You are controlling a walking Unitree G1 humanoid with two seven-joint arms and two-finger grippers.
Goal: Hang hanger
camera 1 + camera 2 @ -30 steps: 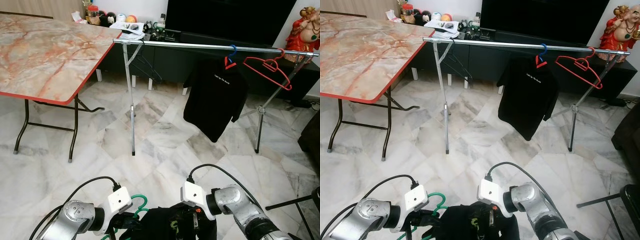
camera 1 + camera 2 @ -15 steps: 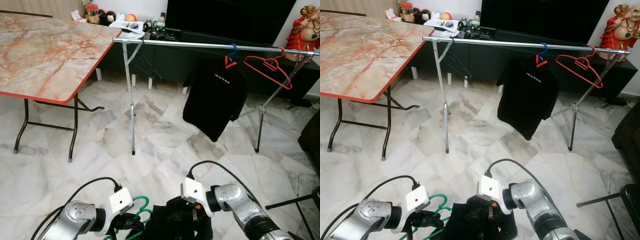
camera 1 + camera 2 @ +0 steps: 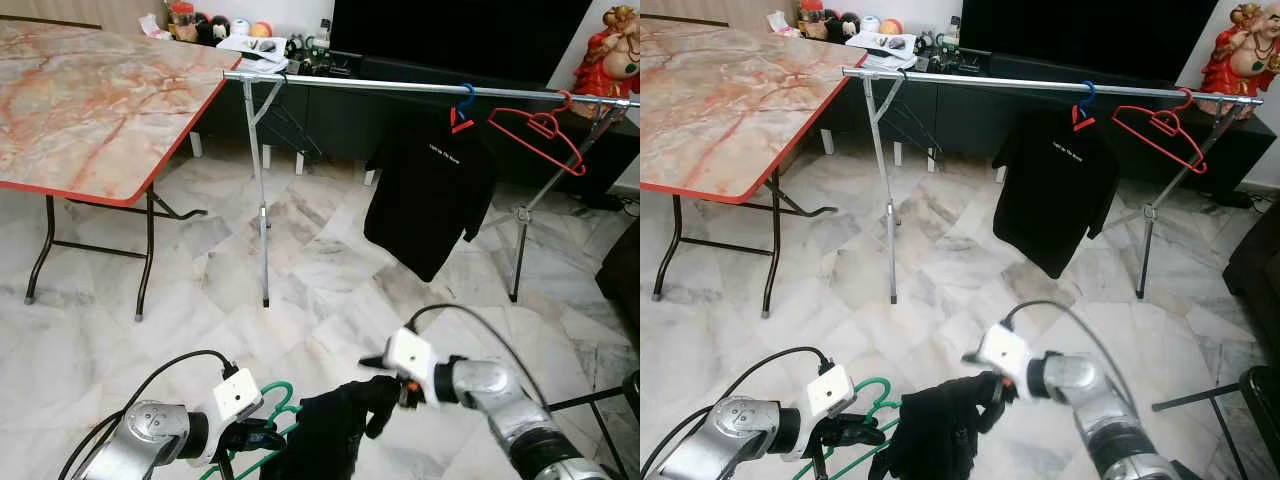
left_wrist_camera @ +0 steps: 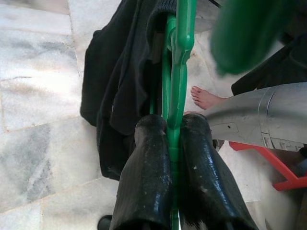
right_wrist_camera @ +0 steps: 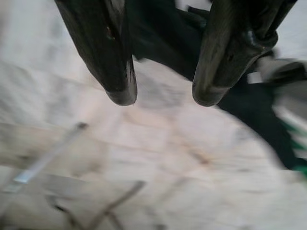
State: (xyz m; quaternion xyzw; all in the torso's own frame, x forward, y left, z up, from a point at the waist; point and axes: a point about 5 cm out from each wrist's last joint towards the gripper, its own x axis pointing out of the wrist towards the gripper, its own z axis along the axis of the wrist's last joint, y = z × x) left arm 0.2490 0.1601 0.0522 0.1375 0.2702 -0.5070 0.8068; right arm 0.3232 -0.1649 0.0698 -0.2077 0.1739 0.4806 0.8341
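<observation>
**Green hanger held low, well short of the rail**

You are looking down from the head camera at both arms, low over the marble floor (image 3: 320, 270). Your left tool (image 4: 173, 122) is clamping the green hanger (image 3: 262, 420): in the left wrist view its two black fingers (image 4: 148, 167) are pressing together on the hanger's green stem, with no gap beside the plastic. A black garment (image 3: 325, 440) is draping from this hanger and hanging beside the left tool.

Your right tool (image 5: 163, 98) is standing open, its two fingers (image 5: 115, 72) well apart with nothing between them; in the head views it is sitting just beside the upper edge of the black garment, and whether it is touching the cloth cannot be told. The right wrist view is blurred.

The clothes rail (image 3: 400, 85) is crossing the scene far ahead of both tools, on metal legs. A black T-shirt (image 3: 430, 190) is hanging from it on a blue-hooked hanger (image 3: 463, 100), and an empty red hanger (image 3: 540, 130) is hanging just beside it, towards your right. A marble-patterned worktop (image 3: 90, 100) with a red edge is standing to your left. A bare foot (image 4: 206, 98) of a person is showing in the left wrist view.
</observation>
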